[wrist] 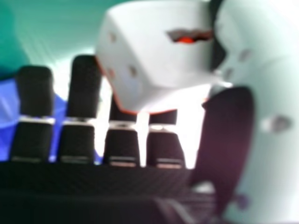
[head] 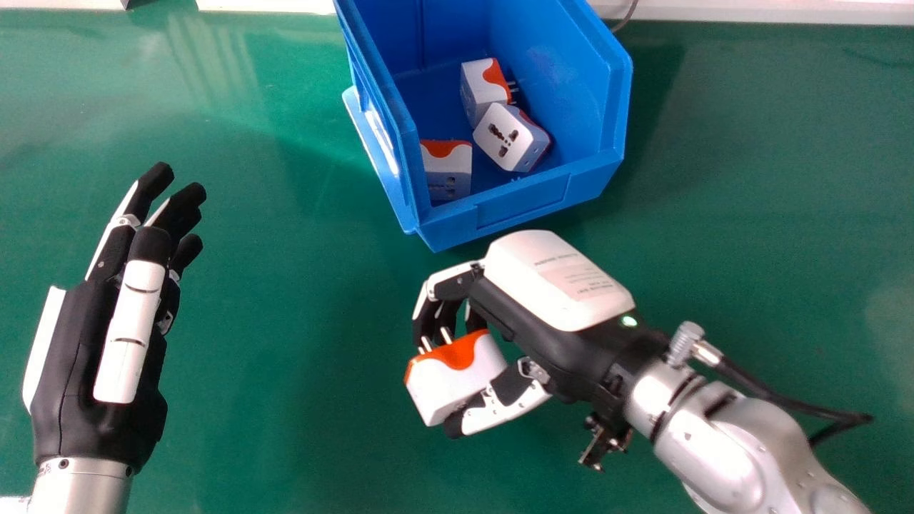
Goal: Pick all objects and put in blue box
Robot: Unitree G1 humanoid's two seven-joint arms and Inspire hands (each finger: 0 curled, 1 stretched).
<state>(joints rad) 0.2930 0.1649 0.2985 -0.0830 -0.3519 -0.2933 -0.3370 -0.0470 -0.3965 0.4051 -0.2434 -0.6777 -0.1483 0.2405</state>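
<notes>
Right hand [head: 550, 282] pinches a white-and-orange plug [head: 450, 382], so grabbing looks done, and next it should cross the near edge of the blue box [head: 523, 205] and let go.

The blue box [head: 525, 200] looks made of smooth plastic, and the adapters [head: 446, 389] also. The table [head: 285, 400] is glossy, the right forearm [head: 728, 442] metallic.

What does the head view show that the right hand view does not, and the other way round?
Head view: the left hand, fingers extended; three adapters inside the blue box; the metal prongs of the held adapter.

Right hand view: a dark-edged slot with orange inside, on a pale face of the held adapter.

Both: the right hand gripping that adapter, blue of the box, and the green table.
</notes>
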